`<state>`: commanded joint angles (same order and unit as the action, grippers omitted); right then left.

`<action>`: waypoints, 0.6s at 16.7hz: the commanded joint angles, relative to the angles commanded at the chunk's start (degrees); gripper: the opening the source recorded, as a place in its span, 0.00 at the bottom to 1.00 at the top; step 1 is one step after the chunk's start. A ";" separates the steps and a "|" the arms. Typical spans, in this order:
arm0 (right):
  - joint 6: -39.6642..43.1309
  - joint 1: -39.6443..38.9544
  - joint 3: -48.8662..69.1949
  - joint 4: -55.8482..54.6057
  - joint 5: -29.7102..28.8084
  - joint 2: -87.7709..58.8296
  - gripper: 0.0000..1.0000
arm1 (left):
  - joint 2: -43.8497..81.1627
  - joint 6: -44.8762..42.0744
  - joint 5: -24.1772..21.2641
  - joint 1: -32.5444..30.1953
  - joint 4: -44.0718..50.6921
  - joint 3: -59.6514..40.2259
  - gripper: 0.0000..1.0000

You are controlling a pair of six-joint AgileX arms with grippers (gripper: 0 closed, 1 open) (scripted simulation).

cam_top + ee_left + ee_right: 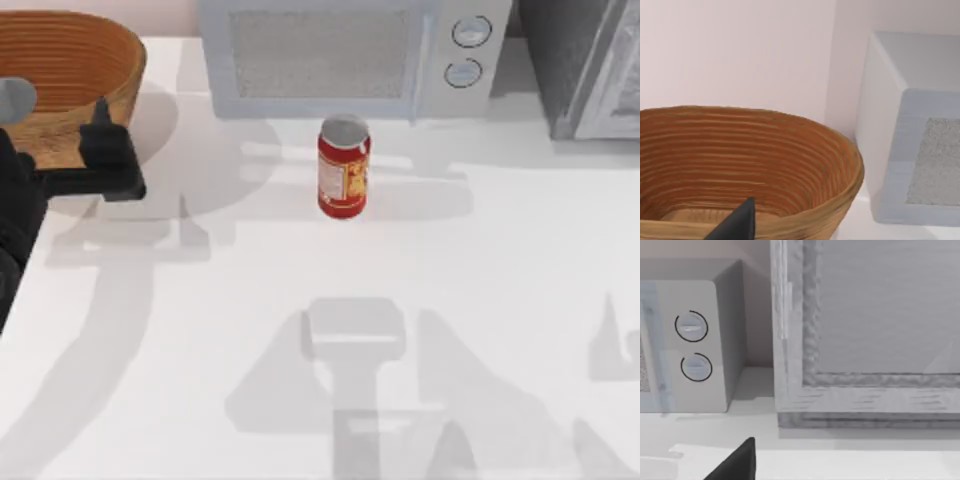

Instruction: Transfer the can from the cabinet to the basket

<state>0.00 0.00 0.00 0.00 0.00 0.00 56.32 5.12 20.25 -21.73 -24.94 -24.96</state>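
The red can with a yellow-and-white label stands upright on the white table, just in front of the microwave and apart from both grippers. The wicker basket sits at the far left corner; its ribbed inner wall looks bare in the left wrist view. My left gripper hovers at the basket's near right rim, with nothing seen in it. The dark speckled cabinet stands at the far right. Its pale framed door faces the right wrist camera, where a dark tip of my right gripper shows.
A white microwave with two round knobs stands at the back between basket and cabinet. Arm shadows fall across the white tabletop in front of the can.
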 joint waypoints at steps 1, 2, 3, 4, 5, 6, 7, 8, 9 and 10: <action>0.00 0.00 0.00 0.00 0.00 0.00 1.00 | 5.86 0.51 2.09 -2.22 -2.55 -2.56 1.00; 0.00 0.00 0.00 0.00 0.00 0.00 1.00 | 11.75 1.03 4.19 -4.44 -5.11 -5.12 1.00; 0.00 0.00 0.00 0.00 0.00 0.00 1.00 | 17.62 1.54 6.28 -6.65 -7.66 -7.67 1.00; 0.00 0.00 0.00 0.00 0.00 0.00 1.00 | 23.44 2.05 8.35 -8.84 -10.18 -10.19 1.00; 0.00 0.00 0.00 0.00 0.00 0.00 1.00 | 29.16 2.55 10.39 -10.99 -12.66 -12.67 1.00; 0.00 0.00 0.00 0.00 0.00 0.00 1.00 | 34.72 3.03 12.36 -13.07 -15.06 -15.08 1.00; 0.00 0.00 0.00 0.00 0.00 0.00 1.00 | 40.09 3.50 14.27 -15.09 -17.38 -17.40 1.00; 0.00 0.00 0.00 0.00 0.00 0.00 1.00 | 45.24 3.96 16.09 -17.02 -19.60 -19.63 1.00; 0.00 0.00 0.00 0.00 0.00 0.00 1.00 | 50.13 4.39 17.82 -18.85 -21.71 -21.74 1.00; 0.00 0.00 0.00 0.00 0.00 0.00 1.00 | 54.71 4.79 19.44 -20.57 -23.68 -23.72 1.00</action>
<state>0.00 0.00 0.00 0.00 0.00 0.00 111.03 9.90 39.69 -42.30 -48.62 -48.68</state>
